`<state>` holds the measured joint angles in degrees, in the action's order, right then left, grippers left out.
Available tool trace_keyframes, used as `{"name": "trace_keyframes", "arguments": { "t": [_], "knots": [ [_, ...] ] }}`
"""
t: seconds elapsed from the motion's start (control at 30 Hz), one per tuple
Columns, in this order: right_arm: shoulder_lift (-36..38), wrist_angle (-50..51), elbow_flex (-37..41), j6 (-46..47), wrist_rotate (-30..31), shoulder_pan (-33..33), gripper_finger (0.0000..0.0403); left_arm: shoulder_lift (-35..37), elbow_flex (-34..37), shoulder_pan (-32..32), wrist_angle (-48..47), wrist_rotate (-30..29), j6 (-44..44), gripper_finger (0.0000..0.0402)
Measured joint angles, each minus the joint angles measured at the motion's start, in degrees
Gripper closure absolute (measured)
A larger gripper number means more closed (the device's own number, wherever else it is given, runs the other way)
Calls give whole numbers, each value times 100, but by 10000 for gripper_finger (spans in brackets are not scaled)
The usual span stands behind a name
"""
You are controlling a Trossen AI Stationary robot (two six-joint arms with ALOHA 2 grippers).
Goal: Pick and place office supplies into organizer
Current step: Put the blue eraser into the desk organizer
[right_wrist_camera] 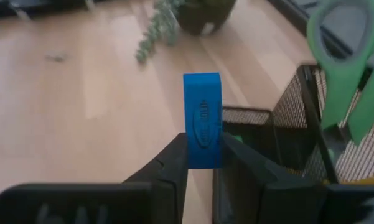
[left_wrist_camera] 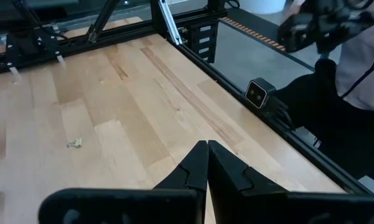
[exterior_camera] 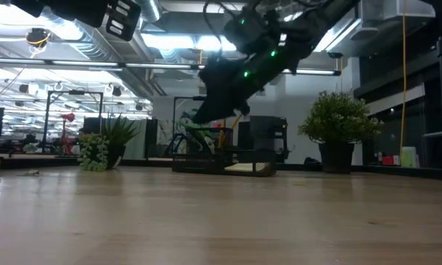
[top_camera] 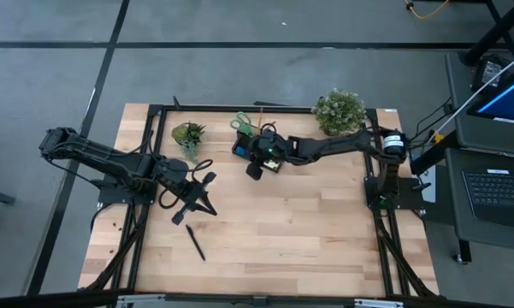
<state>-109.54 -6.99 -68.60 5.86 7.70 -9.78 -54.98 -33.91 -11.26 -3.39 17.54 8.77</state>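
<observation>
The right gripper [right_wrist_camera: 202, 158] clamps a small blue piece [right_wrist_camera: 202, 118] between its fingertips, upright, at the centre of its wrist view. Just right of it in that frame stands the black mesh organizer [right_wrist_camera: 299, 118], with the green-handled scissors [right_wrist_camera: 345, 56] poking out of its cup at upper right. In the high view this gripper [top_camera: 255, 169] hangs beside the organizer [top_camera: 244, 147] at upper centre, between two potted plants [top_camera: 188, 135]. The left gripper [top_camera: 203, 204] sits at centre left with its fingers [left_wrist_camera: 196, 168] pressed together on nothing, above bare table [top_camera: 325, 222]. A black pen [top_camera: 194, 241] lies at lower left, near it.
</observation>
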Motion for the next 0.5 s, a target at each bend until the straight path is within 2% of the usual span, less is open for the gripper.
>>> {"name": "trace_keyframes", "arguments": {
  "t": [0.23,0.5],
  "knots": [
    [-421,-54,2,297,35,-224,313,0,0,-1,-30,0,0,397],
    [-511,-98,2,286,35,-325,313,0,0,0,-30,-7,0,400]
  ]
}}
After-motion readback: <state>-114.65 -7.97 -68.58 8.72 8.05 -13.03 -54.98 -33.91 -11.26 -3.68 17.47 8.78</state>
